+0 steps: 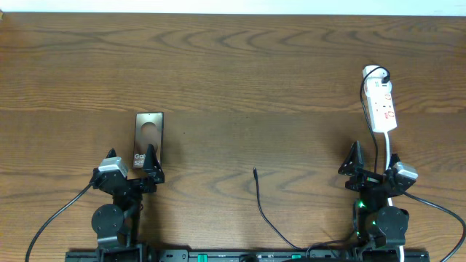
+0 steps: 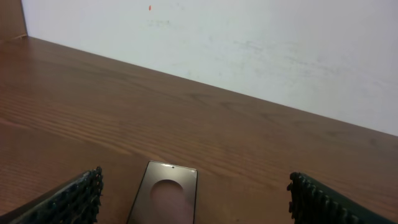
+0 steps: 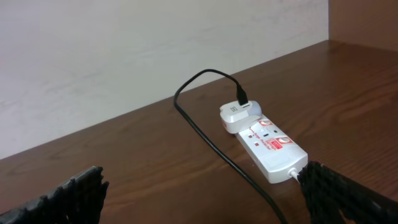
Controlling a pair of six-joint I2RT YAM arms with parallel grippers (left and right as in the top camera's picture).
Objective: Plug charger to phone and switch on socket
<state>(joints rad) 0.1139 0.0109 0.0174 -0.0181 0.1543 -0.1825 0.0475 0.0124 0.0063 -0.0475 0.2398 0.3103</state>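
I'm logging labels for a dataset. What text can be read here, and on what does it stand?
"Ga" above "S2", white, on the phone; the rest is hidden behind the left gripper.
Red markings on the socket: too small to read.
Dark print on the white adapter: blurred, unreadable.

Bench – dark brown wood, wavy grain running side to side, slight sheen. Fills nearly whole overhead view, with pale strip along far edge. Wall behind bench plain white, matte, faint grey smudges, one tiny red speck high up. Brown panel meets wall at right end, second brown panel at left end. Light soft and even — shadows on wood faint.
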